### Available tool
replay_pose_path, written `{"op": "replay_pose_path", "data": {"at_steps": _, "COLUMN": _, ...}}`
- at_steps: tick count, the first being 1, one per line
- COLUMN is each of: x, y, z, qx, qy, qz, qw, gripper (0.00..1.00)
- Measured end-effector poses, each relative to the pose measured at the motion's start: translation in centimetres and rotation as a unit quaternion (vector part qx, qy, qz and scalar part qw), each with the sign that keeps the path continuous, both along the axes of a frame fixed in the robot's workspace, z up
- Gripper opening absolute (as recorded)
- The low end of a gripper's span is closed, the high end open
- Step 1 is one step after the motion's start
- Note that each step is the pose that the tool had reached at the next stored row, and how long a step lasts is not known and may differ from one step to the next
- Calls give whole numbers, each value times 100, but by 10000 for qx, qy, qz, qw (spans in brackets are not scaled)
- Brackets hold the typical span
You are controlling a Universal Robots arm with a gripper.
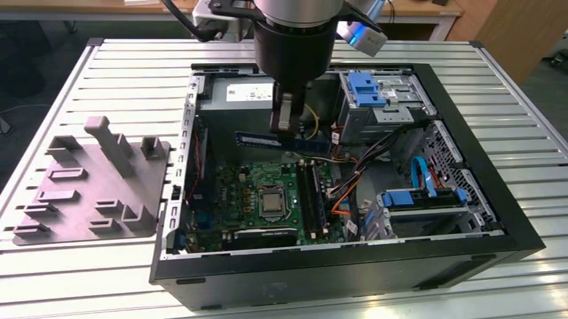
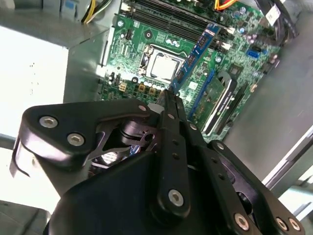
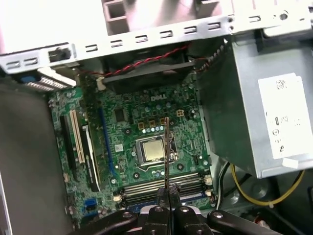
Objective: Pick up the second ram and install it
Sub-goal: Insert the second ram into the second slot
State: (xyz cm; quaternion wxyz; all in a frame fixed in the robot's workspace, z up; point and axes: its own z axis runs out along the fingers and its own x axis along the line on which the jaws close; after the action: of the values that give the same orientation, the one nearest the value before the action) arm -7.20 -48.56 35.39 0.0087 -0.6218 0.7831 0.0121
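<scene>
The second ram (image 1: 257, 139) is a slim dark blue stick that hangs level above the open computer case, and my gripper (image 1: 286, 133) is shut on it near its middle. In the second wrist view the ram (image 2: 196, 53) sticks out past the gripper (image 2: 169, 96) over the green motherboard (image 2: 234, 54). In the first wrist view the ram (image 3: 167, 147) shows edge-on, above the processor (image 3: 153, 151) and the long memory slots (image 3: 161, 184), with the gripper (image 3: 167, 195) closed near its middle. The slots (image 1: 310, 199) lie below the stick, well apart from it.
The black case (image 1: 355, 266) walls the motherboard (image 1: 235, 193) in on all sides. A power supply (image 1: 238, 94) and a blue-topped drive cage (image 1: 368, 90) stand at the far end, with loose cables (image 1: 355, 174) beside the slots. A grey fixture plate (image 1: 89, 193) lies outside, at the exterior view's left.
</scene>
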Motion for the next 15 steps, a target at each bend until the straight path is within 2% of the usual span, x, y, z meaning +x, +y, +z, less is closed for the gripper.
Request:
{"op": "replay_pose_path", "data": {"at_steps": 4, "x": 0, "y": 0, "z": -3, "qx": -1, "qy": 0, "qz": -360, "qw": 9994, "gripper": 11}}
{"op": "replay_pose_path", "data": {"at_steps": 8, "x": 0, "y": 0, "z": -5, "qx": 0, "qy": 0, "qz": -725, "qw": 9974, "gripper": 11}}
{"op": "replay_pose_path", "data": {"at_steps": 12, "x": 0, "y": 0, "z": -8, "qx": 0, "qy": 0, "qz": -1085, "qw": 9941, "gripper": 11}}
{"op": "replay_pose_path", "data": {"at_steps": 15, "x": 0, "y": 0, "z": -9, "qx": 0, "qy": 0, "qz": -1359, "qw": 9907, "gripper": 11}}
